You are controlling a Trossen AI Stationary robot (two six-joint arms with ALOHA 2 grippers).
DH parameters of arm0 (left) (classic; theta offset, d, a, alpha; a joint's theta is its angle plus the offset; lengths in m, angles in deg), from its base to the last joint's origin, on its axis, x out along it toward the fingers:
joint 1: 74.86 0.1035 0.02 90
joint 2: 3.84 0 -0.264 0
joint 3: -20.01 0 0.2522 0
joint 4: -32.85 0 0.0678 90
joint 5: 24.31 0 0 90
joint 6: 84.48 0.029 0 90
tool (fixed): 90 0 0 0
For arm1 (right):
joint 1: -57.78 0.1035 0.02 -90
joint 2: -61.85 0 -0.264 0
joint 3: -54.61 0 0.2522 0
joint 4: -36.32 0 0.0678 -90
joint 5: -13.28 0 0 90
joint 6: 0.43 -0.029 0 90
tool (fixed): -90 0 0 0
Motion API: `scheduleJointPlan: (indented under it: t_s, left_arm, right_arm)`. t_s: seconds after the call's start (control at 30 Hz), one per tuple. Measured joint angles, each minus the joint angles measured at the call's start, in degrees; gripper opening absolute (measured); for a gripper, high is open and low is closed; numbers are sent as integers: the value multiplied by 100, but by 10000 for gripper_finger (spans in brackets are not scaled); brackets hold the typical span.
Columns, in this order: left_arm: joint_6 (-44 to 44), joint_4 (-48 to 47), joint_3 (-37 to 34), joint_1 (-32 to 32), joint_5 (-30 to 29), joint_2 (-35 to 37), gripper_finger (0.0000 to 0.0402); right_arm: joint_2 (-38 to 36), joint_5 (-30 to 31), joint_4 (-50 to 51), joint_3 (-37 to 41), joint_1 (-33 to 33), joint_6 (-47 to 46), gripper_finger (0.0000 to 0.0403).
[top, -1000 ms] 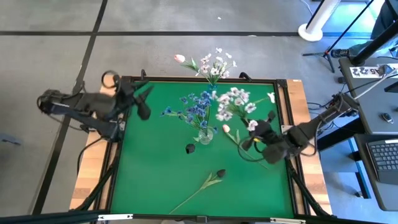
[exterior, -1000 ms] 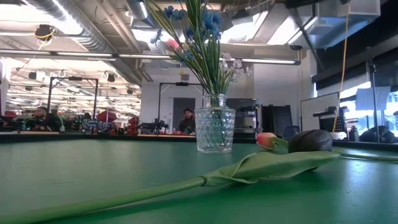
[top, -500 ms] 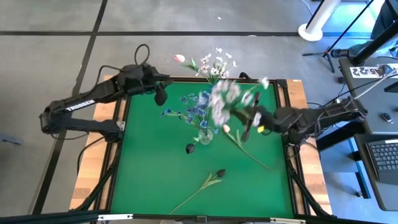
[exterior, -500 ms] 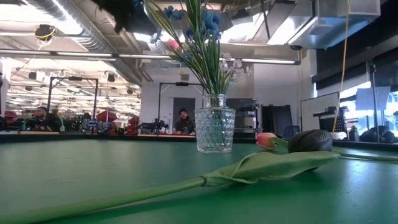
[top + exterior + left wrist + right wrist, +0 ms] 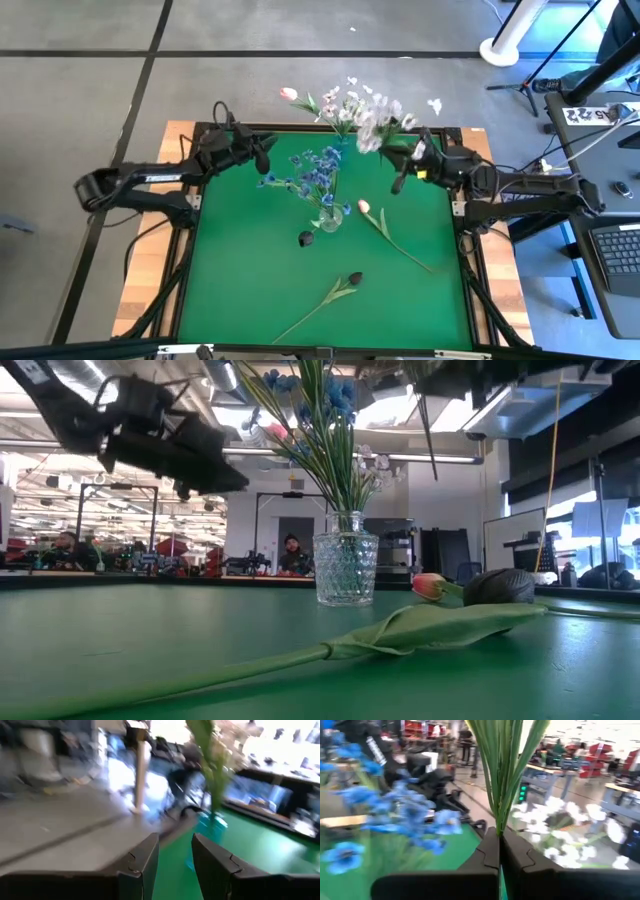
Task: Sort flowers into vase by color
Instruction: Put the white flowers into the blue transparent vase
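- While you look straight down, you see a flat green tabletop (image 5: 250, 270) with a dark frame, and a cut-glass vase (image 5: 329, 219) standing near its middle, its faceted wall catching the light in the low view.
- Your vase holds a spray of small blue blossoms (image 5: 315, 170) on thin green stalks that fan out toward 11 o'clock.
- Your right tool (image 5: 400, 170) sits at about 1 o'clock from the vase, near the tabletop's far edge. Its two dark fingers are pressed together on the green stalks of a white spray (image 5: 382, 117), whose small pale blossoms hang past the far edge at 12 o'clock from the tool.
- From the right wrist view you see those stalks (image 5: 501, 765) rising straight up from between the closed fingers (image 5: 517, 855).
- Your left tool (image 5: 262, 156) hangs at about 10 o'clock from the vase, well apart from every stem. Its blocky dark fingers (image 5: 142, 860) stand apart with a gap between them and nothing in it.
- A pink tulip (image 5: 364, 207) lies just beside the vase at 3 o'clock, its long stalk running toward 4 o'clock.
- A near-black tulip head (image 5: 306, 238) lies at 7 o'clock from the vase.
- Another dark tulip (image 5: 353, 279) with a long leafy stalk lies at 5 o'clock, nearer the front edge.
- Beyond the far edge you see more white blossoms and a pink bud (image 5: 288, 94).
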Motion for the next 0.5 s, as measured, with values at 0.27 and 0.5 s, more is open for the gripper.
scheduleJointPlan:
  t_s: [0.27, 0.5]
  left_arm:
    - [60, 574, 518, 45, 301, -1472, 154]
    - [-166, -112, 1606, 52, 982, -2673, 216]
  right_arm:
    - [5, -859, -601, 220, -1165, -17, 0]
    - [9, -1640, -784, 225, -1793, -15, 0]
